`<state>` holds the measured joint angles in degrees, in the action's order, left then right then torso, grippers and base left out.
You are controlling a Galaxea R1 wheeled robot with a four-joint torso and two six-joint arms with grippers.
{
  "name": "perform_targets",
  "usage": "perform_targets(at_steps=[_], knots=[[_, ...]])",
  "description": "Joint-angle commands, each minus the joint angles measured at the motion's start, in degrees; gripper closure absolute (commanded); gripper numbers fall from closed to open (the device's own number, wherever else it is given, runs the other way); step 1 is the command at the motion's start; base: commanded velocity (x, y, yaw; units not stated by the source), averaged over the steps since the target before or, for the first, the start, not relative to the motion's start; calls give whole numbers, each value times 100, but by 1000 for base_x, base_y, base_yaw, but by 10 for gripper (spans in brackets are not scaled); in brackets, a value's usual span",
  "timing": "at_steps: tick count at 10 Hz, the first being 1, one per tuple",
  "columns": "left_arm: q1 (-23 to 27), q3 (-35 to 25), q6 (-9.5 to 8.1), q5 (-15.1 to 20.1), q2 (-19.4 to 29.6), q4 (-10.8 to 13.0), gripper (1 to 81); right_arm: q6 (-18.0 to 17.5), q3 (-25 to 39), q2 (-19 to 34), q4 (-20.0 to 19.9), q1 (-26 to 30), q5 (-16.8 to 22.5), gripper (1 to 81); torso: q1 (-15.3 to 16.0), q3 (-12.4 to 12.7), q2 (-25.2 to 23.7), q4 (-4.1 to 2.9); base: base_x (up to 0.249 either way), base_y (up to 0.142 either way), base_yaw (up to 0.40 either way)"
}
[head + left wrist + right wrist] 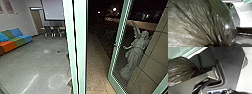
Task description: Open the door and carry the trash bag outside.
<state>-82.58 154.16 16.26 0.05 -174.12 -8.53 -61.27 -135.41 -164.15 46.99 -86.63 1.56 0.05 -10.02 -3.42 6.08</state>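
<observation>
You have the trash bag [203,21] close against the left jaws, pleats gathering beside them; whether either pair of jaws is closed, you cannot tell. Ease past the door frame [79,50] ahead, keeping thin plastic clear of the glass door [114,60].

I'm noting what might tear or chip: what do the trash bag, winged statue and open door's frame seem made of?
The trash bag looks like thin, glossy plastic film: sharp creases, bright glints.
The winged statue is matte grey, perhaps stone or concrete; its dull surface leaves that open.
The door's frame is probably green-painted metal, judging by its slim, straight bars.
</observation>
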Motion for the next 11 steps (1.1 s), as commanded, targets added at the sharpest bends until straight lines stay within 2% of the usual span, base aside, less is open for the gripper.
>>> perform_targets(at_steps=[1,11], knots=[[237,-44,18,347,-9,54,811,19,86,37,64,211,231,10,0,0,0,0,0,0,-134],[237,-44,18,355,8,54,811,19,34,-7,64,202,231,10,0,0,0,0,0,0,-132]])
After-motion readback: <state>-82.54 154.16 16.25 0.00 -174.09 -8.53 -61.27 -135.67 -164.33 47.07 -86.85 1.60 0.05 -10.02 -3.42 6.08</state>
